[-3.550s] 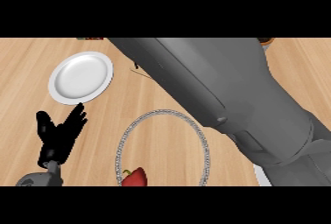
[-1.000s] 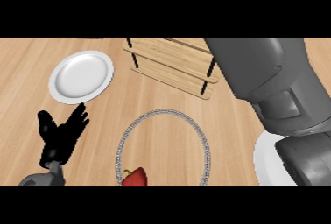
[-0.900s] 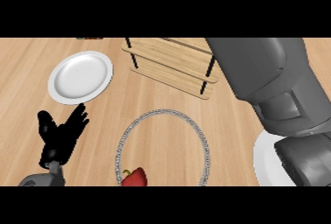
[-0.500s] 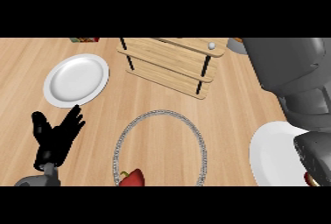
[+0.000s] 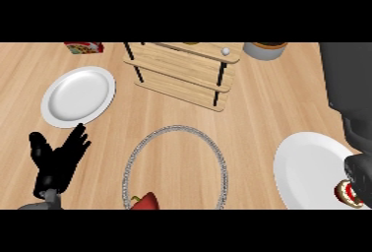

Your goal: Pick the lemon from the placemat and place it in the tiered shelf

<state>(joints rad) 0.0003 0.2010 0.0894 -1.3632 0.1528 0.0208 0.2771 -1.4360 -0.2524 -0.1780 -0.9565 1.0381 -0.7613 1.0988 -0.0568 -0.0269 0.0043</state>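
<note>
The left robot hand (image 5: 56,160) rests released, fingers straight, at the tabletop's (image 5: 262,108) lower left. The right robot hand (image 5: 358,170) is a dark patch at the right edge over the large plate (image 5: 309,167), and its grip cannot be told. No lemon shows on the placemat (image 5: 174,127). A yellowish sliver (image 5: 190,43) atop the tiered shelf (image 5: 181,74) may be it. Risk: poorly seated there, it could roll off.

The head view looks steeply down on the wooden counter (image 5: 276,98) from the robot's own side, close enough that its top fills the picture. The tiered shelf (image 5: 181,74) lies at the far upper edge, the left hand (image 5: 58,157) at the near lower left.
</note>
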